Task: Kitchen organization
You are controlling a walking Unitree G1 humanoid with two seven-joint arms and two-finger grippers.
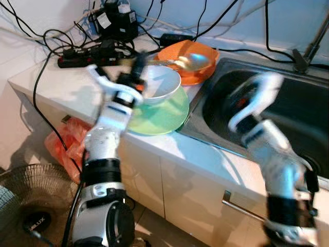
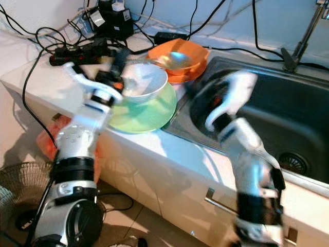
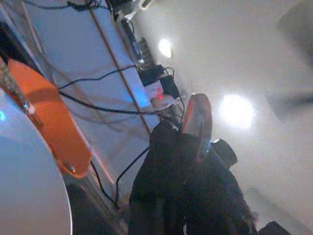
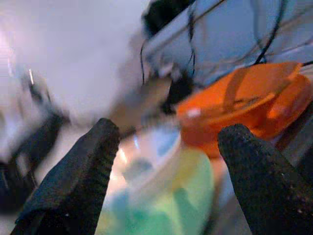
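The white bowl (image 1: 160, 82) sits on the green plate (image 1: 163, 114), below the left gripper (image 1: 134, 77), which holds a metal spoon; the right gripper (image 4: 166, 161), spread apart, is held farther right.

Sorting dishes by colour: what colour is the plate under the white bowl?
Light green plate, clearest in the left eye view.

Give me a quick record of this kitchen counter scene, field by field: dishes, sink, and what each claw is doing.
surface: white counter beside a dark sink
dishes: white bowl sitting on green plate; orange bowl behind them with a metal spoon held in front of it
left claw: raised above the white bowl, holding the spoon
right claw: open, raised over the sink edge, facing the dishes
clutter: black cables and power strip at the wall
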